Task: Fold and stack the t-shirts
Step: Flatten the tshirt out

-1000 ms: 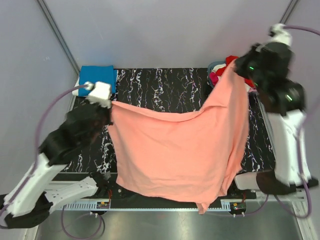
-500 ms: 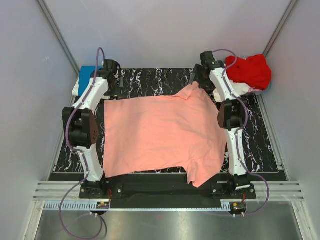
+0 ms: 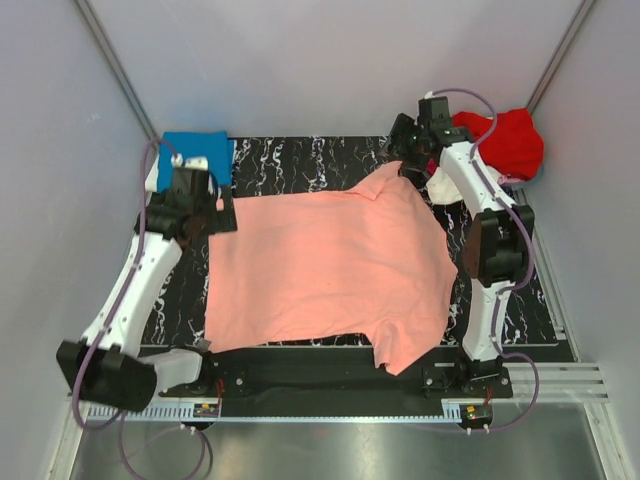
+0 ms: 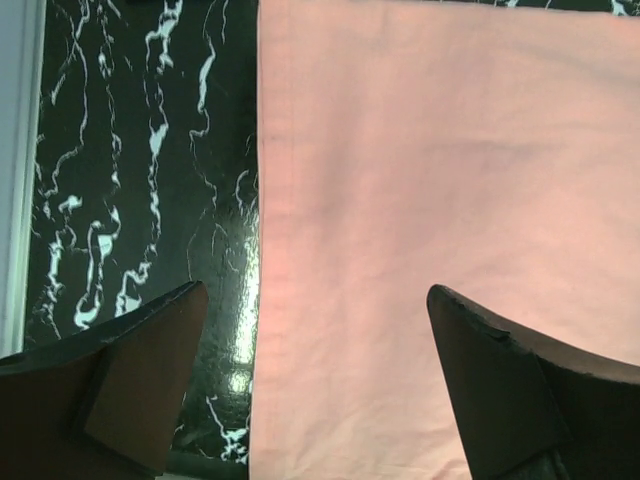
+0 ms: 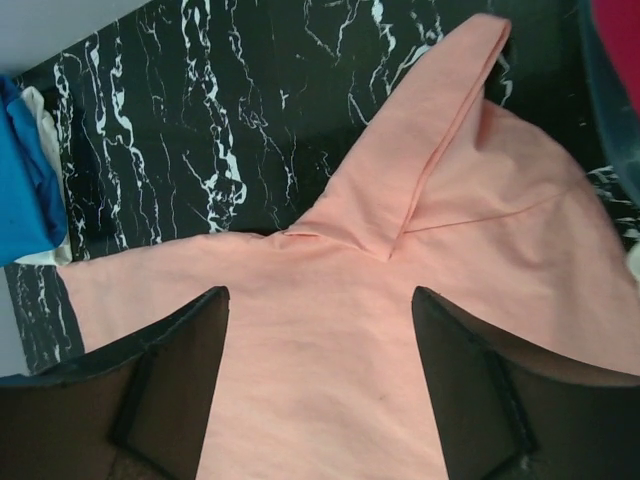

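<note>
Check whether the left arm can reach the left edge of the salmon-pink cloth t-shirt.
Probably yes: the open left pincer hangs over that edge of the salmon-pink cloth t-shirt, nothing between.

Top view: the pink shirt [image 3: 320, 265] hides the middle of the worktop [image 3: 300, 160]; the right arm [image 3: 472, 178] covers part of a white shirt [image 3: 438, 186] and one side of the red shirt [image 3: 505, 140]. Left wrist view: the pink shirt runs off the top, right and bottom edges, and the left gripper [image 4: 315, 292] is cut by the bottom edge. Right wrist view: the blue shirt [image 5: 25, 190] is cut by the left edge, the right gripper [image 5: 320, 295] by the bottom.
</note>
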`<state>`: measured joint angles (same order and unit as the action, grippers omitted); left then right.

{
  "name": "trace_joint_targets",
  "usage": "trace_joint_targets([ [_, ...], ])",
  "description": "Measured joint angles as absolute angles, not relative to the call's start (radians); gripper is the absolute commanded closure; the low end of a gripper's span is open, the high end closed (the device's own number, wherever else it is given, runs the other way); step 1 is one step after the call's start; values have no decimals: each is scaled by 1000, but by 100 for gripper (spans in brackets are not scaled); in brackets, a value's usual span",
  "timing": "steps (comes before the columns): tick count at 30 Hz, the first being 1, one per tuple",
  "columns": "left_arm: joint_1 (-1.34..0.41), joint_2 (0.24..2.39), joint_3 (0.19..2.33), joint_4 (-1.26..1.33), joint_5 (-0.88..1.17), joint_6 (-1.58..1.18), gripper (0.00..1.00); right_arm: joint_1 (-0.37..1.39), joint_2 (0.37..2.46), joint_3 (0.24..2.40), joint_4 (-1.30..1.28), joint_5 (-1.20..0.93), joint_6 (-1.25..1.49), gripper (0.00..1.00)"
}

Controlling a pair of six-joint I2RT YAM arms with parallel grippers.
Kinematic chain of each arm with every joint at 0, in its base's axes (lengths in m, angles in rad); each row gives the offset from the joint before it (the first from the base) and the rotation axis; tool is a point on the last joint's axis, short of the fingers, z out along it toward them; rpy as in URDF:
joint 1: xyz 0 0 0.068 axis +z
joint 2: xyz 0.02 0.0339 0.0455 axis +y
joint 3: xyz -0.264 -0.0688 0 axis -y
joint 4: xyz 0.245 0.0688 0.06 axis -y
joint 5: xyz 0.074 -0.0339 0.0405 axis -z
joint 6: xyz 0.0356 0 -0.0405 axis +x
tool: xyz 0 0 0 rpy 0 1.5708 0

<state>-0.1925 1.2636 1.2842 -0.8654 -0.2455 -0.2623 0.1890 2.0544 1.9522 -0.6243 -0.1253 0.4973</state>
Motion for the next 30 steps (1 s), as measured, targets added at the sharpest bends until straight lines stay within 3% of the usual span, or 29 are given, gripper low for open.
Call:
trace_joint_targets([
  [3, -196, 1134, 1124, -875, -247, -287, 1, 189, 2120, 1955, -595, -168, 529, 31],
  [12, -202, 870, 947, -855, -246, -342, 1, 190, 2313, 2017, -597, -204, 578, 32],
  [30, -203, 912, 947, -804, -230, -337, 1, 198, 2488, 2188, -624, -201, 585, 26],
])
